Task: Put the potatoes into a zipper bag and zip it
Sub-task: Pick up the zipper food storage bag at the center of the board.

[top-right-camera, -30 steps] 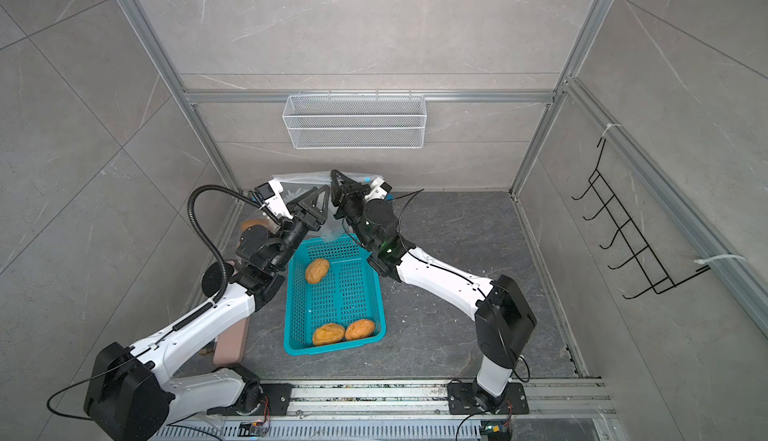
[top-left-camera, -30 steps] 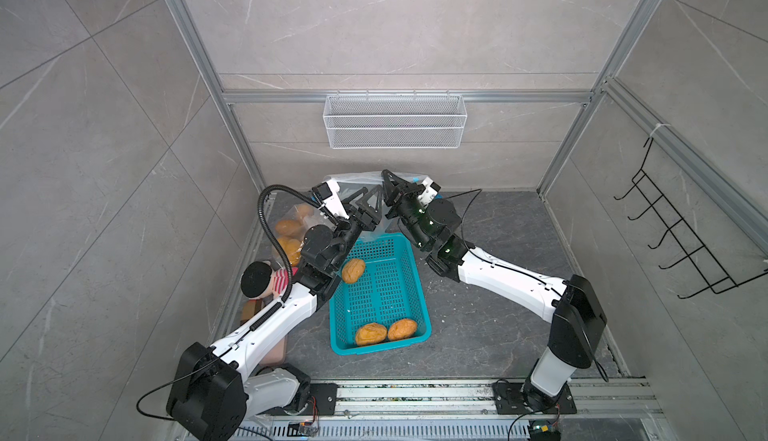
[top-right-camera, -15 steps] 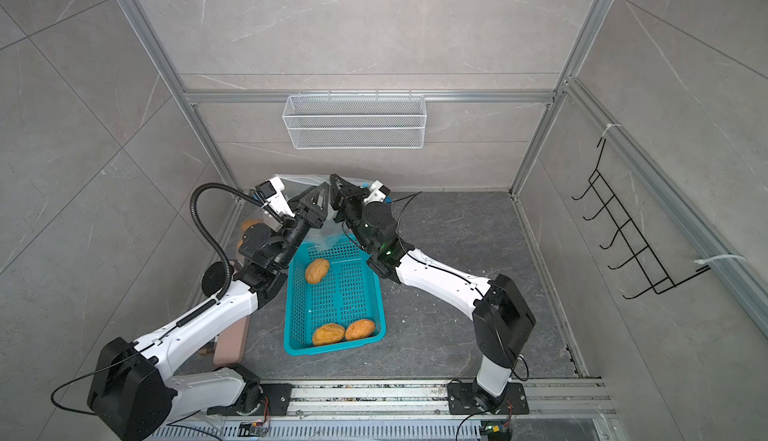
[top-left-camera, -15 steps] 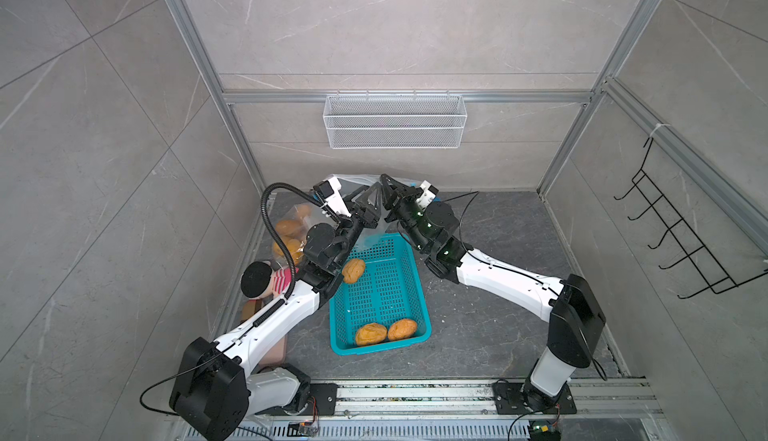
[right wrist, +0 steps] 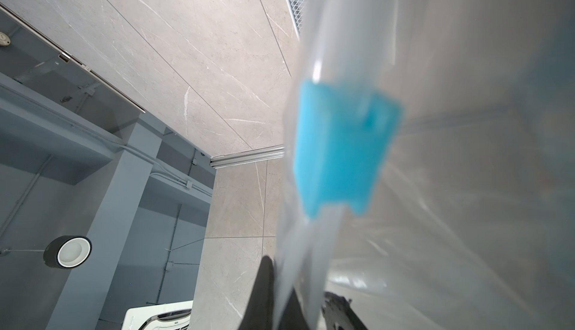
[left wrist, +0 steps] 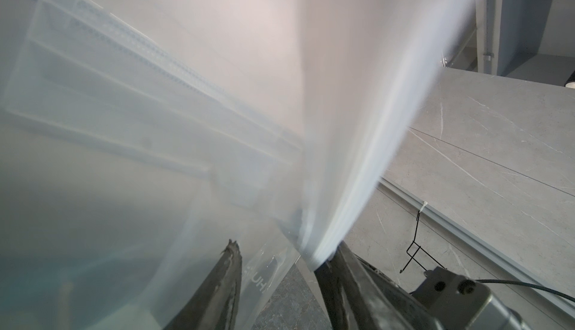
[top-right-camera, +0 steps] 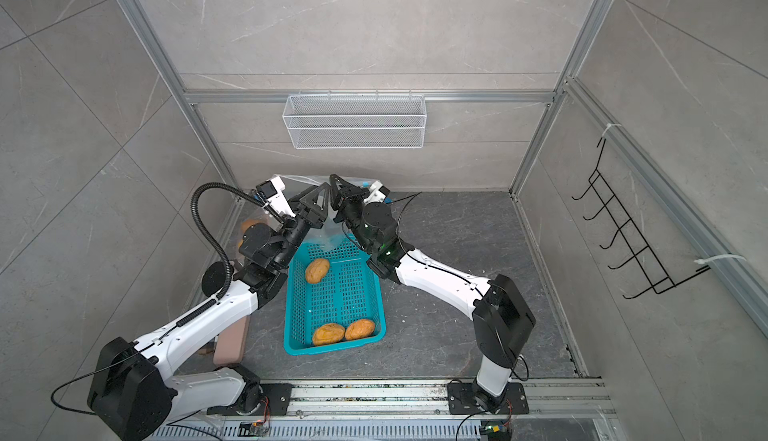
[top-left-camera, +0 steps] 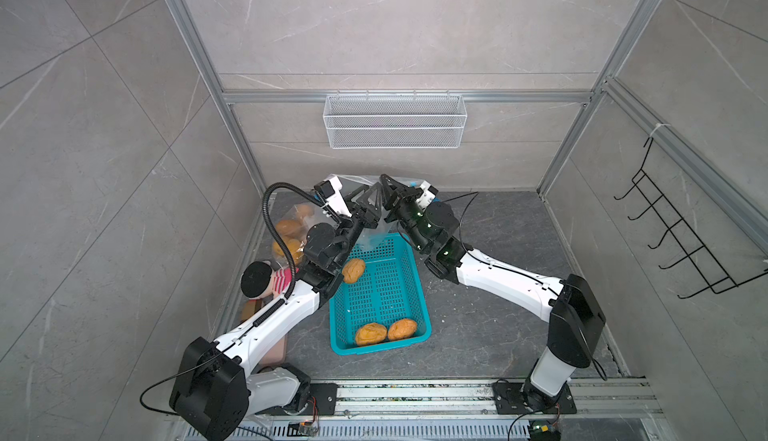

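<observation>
While three potatoes (top-left-camera: 353, 270) are waiting in the basket (top-left-camera: 380, 348), others are sitting in the bag (top-left-camera: 300, 215) beside it. The right gripper (right wrist: 298, 297) is pinching the bag's top; the left gripper (left wrist: 284, 250) is gaping. I think closing is going on: grip the bag's top edge with the left gripper too.

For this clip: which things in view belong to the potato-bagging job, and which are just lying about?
Part of the job:
- zipper bag and its blue slider
- three loose potatoes in the teal basket
- bagged potatoes

Just lying about:
- wire shelf on the back wall
- black hook rack
- doll
- brown block
- tape roll
</observation>
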### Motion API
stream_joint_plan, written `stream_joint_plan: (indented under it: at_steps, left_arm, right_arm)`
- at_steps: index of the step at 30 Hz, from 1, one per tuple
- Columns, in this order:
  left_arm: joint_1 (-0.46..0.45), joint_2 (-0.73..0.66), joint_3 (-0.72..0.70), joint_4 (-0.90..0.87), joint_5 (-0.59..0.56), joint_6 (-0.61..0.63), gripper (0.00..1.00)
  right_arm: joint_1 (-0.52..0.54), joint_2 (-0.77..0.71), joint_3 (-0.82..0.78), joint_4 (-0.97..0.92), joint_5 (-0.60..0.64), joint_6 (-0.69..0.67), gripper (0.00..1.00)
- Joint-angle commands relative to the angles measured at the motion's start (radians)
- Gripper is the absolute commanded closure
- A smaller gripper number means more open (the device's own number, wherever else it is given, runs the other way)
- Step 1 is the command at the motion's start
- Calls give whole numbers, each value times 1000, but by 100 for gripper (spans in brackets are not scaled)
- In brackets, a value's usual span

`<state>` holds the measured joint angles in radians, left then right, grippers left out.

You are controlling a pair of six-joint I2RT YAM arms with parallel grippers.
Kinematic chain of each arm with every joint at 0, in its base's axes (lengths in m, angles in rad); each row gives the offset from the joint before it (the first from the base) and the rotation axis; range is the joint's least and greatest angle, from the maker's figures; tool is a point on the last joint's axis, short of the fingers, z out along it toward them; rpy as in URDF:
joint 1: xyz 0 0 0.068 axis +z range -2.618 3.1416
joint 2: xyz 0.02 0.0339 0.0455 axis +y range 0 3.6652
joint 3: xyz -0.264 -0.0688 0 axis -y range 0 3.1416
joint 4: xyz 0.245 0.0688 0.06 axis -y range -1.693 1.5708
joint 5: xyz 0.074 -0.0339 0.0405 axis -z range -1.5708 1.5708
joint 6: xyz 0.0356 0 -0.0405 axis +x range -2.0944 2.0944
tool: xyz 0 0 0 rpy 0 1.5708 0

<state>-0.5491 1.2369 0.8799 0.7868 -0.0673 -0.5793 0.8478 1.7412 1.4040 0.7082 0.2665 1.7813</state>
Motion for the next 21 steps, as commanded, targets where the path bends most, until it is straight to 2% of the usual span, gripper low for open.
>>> stream_joint_plan:
  at_steps: [1,4,7,15,21]
  left_arm:
    - [2,-18,-12,46,18,41,52]
    - [2,-24,-23,52,22,47,50]
    - [2,-32,-37,54,23,56,43]
    - [3,-38,-31,29,-49,61,44]
    - [3,-37,-9,43,6,55,44]
  right_arm:
    - [3,-9,1,36,7,4,100]
    - [3,-12,-2,36,7,4,100]
    - [-1,-16,-3,37,7,4,100]
    - [-1,-17,-9,38,-7,1,100]
    - [-3,-6,-14,43,-10,11,100]
